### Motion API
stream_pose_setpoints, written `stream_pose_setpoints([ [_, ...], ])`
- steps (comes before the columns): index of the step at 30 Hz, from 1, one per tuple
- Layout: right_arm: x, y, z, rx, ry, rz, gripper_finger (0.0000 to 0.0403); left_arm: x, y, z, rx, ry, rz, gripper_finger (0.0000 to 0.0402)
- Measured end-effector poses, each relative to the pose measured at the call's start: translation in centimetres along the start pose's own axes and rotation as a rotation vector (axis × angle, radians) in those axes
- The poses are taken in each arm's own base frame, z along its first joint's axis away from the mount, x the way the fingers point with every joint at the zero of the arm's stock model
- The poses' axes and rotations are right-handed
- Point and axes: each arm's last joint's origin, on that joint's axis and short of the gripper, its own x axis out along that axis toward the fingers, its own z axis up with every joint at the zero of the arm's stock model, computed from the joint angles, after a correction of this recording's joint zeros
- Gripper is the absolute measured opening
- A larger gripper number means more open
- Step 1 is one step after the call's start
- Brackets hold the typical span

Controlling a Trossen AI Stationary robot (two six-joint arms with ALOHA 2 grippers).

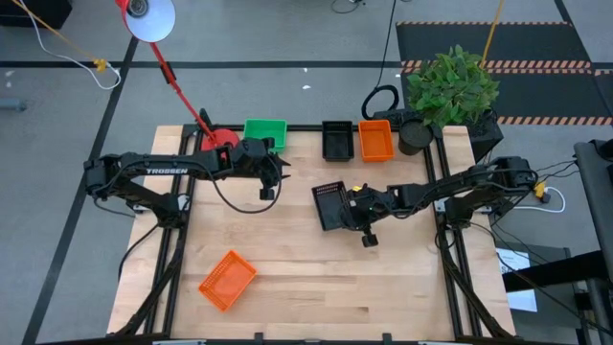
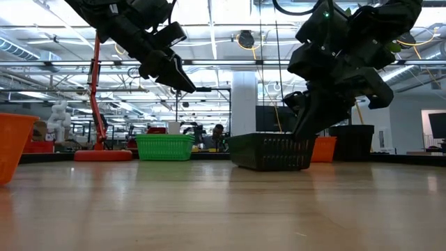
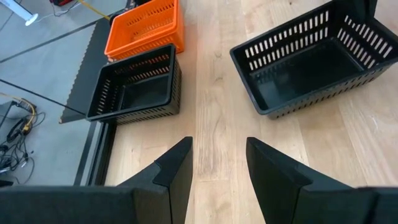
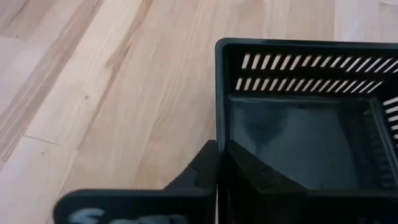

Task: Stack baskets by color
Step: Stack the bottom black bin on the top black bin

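Along the table's far edge stand a green basket (image 1: 265,132), a black basket (image 1: 336,140) and an orange basket (image 1: 375,140). A second orange basket (image 1: 228,280) lies near the front left. A second black basket (image 1: 330,205) sits upright at mid-table, its bottom on the wood (image 2: 270,151). My right gripper (image 4: 219,163) is shut on it from the right. My left gripper (image 3: 217,168) hangs open above the table's left middle (image 1: 269,184), with nothing between its fingers. My right gripper pinches one side wall of the mid-table black basket (image 4: 219,115), at the end toward the table's right. One finger (image 4: 255,175) is inside the basket and the other (image 4: 200,173) outside. The fingers slant down from the right, along the wall. The basket looks to rest on the table.
A red lamp base (image 1: 222,139) stands at the far left beside the green basket. A dark plant pot (image 1: 414,136) with a leafy plant (image 1: 450,84) stands at the far right corner. Bare wood lies across the table's near half (image 1: 364,287).
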Motion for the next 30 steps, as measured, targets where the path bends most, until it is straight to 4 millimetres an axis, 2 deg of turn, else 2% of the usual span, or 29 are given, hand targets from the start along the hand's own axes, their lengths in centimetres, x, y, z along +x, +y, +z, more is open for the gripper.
stream_pose_setpoints([
  [6, -0.4, 0.0, 0.3, -0.008, -0.019, -0.005, 0.0011, 0.0, 0.0, 0.0, 0.001, 0.000, 0.000, 0.0152],
  [15, -3.3, 0.0, 1.9, -0.007, -0.114, -0.084, 0.0008, 0.0, 0.0, 0.0, 0.007, 0.000, 0.001, 0.0152],
  [23, -6.0, -0.3, 3.9, -0.024, -0.097, -0.208, 0.0007, 0.0, 0.0, 0.0, 0.006, 0.000, -0.001, 0.0152],
  [30, -8.3, -1.1, 6.6, -0.111, -0.053, -0.318, 0.0007, 0.0, 0.0, 0.0, -0.002, -0.001, -0.003, 0.0152],
])
